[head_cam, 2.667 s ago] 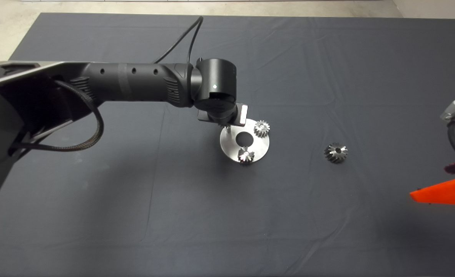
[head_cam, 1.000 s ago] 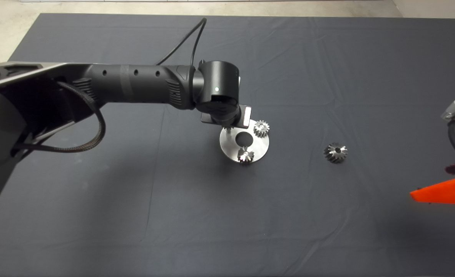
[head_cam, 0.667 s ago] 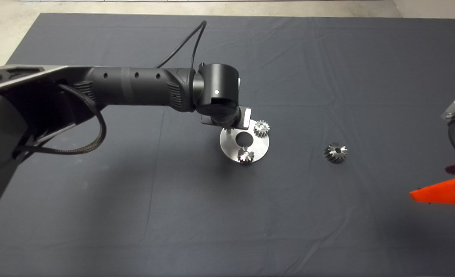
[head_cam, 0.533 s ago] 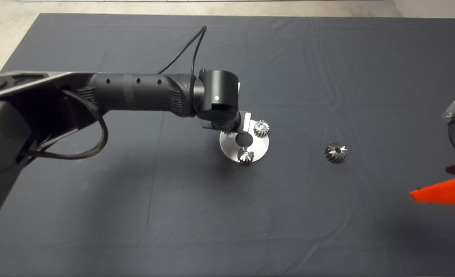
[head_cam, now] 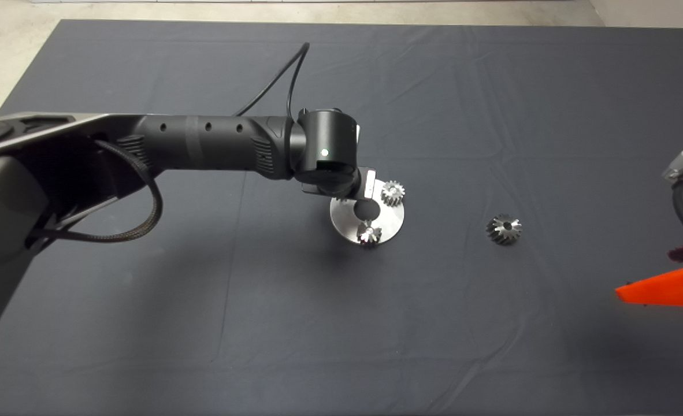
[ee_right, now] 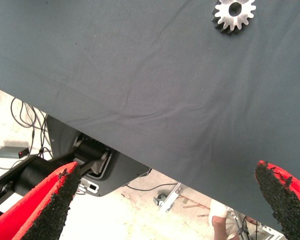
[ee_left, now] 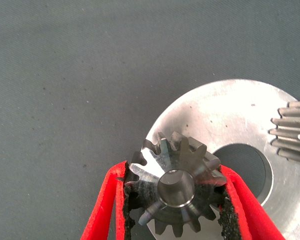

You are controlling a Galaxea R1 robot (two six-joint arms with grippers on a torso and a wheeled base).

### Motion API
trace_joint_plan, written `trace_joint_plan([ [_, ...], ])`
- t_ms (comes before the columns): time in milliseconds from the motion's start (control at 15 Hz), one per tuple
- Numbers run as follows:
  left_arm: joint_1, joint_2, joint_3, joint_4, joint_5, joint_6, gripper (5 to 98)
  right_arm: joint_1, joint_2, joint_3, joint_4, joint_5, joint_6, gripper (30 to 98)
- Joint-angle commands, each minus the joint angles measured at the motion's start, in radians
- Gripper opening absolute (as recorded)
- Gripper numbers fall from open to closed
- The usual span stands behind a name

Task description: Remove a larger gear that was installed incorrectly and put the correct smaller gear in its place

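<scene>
The left gripper (ee_left: 174, 200) hangs over the rim of the round steel plate (head_cam: 389, 218) on its side toward the left arm (head_cam: 214, 151), which spans the mat (head_cam: 203, 323) from the left edge. In the left wrist view its red fingers (ee_left: 106, 205) are closed in on the smaller gear (ee_left: 175, 181), black pads pressing the teeth on both sides. That gear sits above the plate's edge with a pin showing in its centre hole; whether it is fully seated I cannot tell. In the head view the wrist hides it.

The plate, with a round hole in its middle, carries two more small gears: the far gear (head_cam: 393, 192) on a peg at the plate's far-right rim, and the near gear (head_cam: 369, 233) on a peg at the rim facing the camera.

Right of the plate, well apart from it, the larger gear (head_cam: 504, 229) lies alone on the mat, centre hole up.

Further right from the plate, the right gripper (ee_right: 169, 200) waits at the mat's edge, fingers spread wide and holding nothing.
</scene>
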Motion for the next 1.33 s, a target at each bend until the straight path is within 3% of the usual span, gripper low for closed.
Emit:
trace_joint_plan([
  [0,-0.011,0.001,-0.001,0.032,0.002,0.005,30.9,0.012,-0.003,0.004,0.035,0.001,0.011,92.3],
  [1267,0.007,0.008,0.007,0.043,0.002,-0.005,30.9,0.012,-0.005,0.003,0.035,0.000,0.012,92.3],
])
